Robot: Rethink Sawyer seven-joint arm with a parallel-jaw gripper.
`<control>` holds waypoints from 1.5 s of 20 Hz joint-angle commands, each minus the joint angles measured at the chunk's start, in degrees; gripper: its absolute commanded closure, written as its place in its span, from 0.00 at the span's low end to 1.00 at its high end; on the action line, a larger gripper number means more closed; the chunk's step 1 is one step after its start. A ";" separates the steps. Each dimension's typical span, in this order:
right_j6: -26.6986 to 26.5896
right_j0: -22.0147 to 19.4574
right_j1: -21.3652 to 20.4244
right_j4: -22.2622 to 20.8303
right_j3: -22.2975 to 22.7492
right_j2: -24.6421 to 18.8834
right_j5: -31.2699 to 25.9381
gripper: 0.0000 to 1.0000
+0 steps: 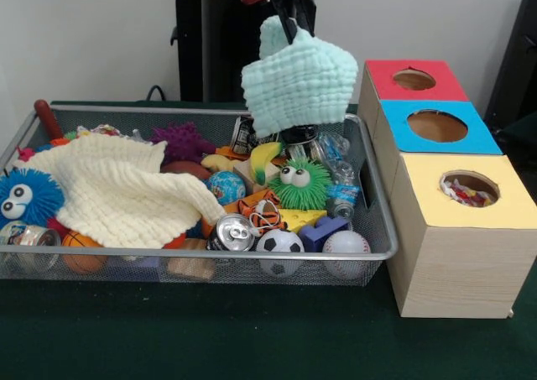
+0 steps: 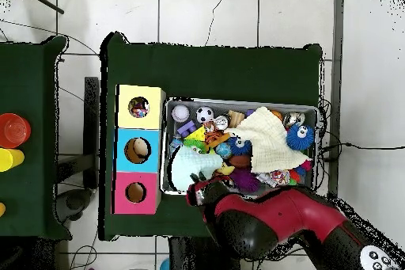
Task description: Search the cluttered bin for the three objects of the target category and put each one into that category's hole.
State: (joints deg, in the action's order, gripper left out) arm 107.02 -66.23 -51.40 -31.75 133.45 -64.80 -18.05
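One cream waffle cloth [image 1: 117,191] lies across the wire bin's [image 1: 210,257] left half; confetti cloth [image 1: 464,195] shows inside the yellow-topped hole [image 1: 470,187]. Farther back, gripper [image 1: 289,29] pinches the mint-green cloth [image 1: 298,82], hanging above the bin.

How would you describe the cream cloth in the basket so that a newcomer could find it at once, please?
Start at the wide silver wire-mesh bin on the green table. In the front view, its left half is covered by a cream waffle-textured cloth spread flat over the toys beside a blue fuzzy ball with eyes. Unlike the mint-green waffle cloth hanging from the gripper, it is pale, untouched.
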 commanded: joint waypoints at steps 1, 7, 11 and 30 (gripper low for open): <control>-10.81 -1.18 2.79 1.61 0.82 -7.48 -9.65 1.00; -5.31 5.27 3.89 -1.17 -4.98 -0.10 -11.96 1.00; -0.29 12.54 5.95 -6.51 -11.16 8.69 -9.99 1.00; 2.24 26.90 8.44 -11.47 -21.81 26.84 -12.00 1.00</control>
State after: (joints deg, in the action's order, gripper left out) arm 107.02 -40.12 -43.98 -40.93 119.25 -44.57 -24.47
